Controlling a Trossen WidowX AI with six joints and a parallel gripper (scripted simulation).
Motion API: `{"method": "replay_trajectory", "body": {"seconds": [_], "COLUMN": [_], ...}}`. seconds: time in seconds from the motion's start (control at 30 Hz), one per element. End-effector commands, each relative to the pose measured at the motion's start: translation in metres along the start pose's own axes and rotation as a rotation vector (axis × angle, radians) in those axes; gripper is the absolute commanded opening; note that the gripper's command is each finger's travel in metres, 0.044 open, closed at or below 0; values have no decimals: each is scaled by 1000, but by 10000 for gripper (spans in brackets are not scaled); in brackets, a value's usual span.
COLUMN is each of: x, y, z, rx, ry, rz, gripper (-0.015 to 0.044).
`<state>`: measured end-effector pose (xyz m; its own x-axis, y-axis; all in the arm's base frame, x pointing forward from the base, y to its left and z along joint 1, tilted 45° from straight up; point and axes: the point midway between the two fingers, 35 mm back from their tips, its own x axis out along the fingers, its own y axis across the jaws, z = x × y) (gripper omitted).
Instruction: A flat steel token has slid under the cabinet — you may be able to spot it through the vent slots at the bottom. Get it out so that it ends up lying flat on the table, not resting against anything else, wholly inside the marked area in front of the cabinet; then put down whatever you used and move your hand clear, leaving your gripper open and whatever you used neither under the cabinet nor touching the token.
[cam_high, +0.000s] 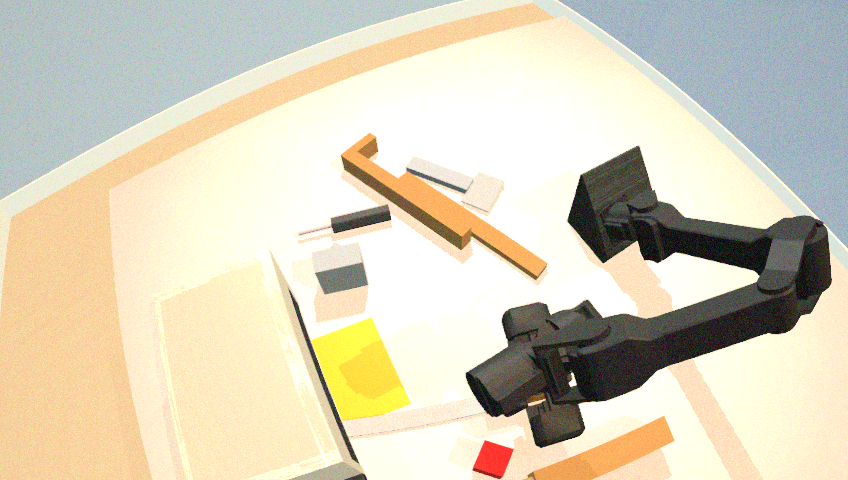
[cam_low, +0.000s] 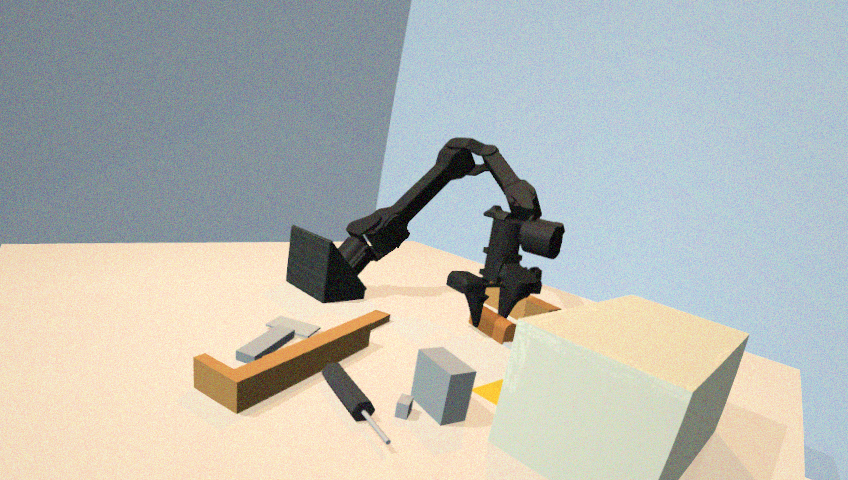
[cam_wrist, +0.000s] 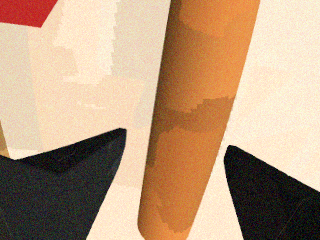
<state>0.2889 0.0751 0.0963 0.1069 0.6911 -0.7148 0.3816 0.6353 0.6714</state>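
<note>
The pale cabinet (cam_high: 220, 368) (cam_low: 583, 392) stands beside the yellow marked area (cam_high: 333, 350) (cam_low: 491, 391). No steel token shows in any view; the space under the cabinet is hidden. A tool with a round orange handle (cam_high: 536, 399) (cam_low: 495, 327) (cam_wrist: 192, 130) lies on the table. Its long pale blade (cam_high: 416, 416) runs along the marked area's near corner to the cabinet's front edge; I cannot tell whether its tip is under it. My gripper (cam_low: 490, 321) (cam_wrist: 176, 144) is open, its fingertips on either side of the handle with gaps. In the top view the hand hides its fingertips.
A red block (cam_high: 492, 458) (cam_wrist: 25, 11) and an orange bar (cam_high: 612, 447) lie near the handle. A grey block (cam_high: 340, 267) (cam_low: 441, 386), a small grey cube (cam_low: 404, 406), a screwdriver (cam_high: 360, 218) (cam_low: 348, 389), an orange hooked bar (cam_high: 428, 202) (cam_low: 303, 356) and a grey scraper (cam_high: 440, 172) (cam_low: 266, 343) lie farther off.
</note>
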Motion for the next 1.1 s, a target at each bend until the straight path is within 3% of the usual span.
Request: {"method": "replay_trajectory", "body": {"seconds": [0.0, 0.07, 0.2, 0.5, 0.63, 1.07], "x": [2, 3, 1, 1, 1, -1], "y": [0, 0, 0, 0, 0, 0], "z": [-6, -9, -5, -5, -5, -17], "rx": [3, 4, 0, 0, 0, 2], "ry": [5, 5, 1, 1, 1, 3], "rz": [2, 2, 0, 0, 0, 1], "gripper": [270, 270, 165, 105, 0, 0]}}
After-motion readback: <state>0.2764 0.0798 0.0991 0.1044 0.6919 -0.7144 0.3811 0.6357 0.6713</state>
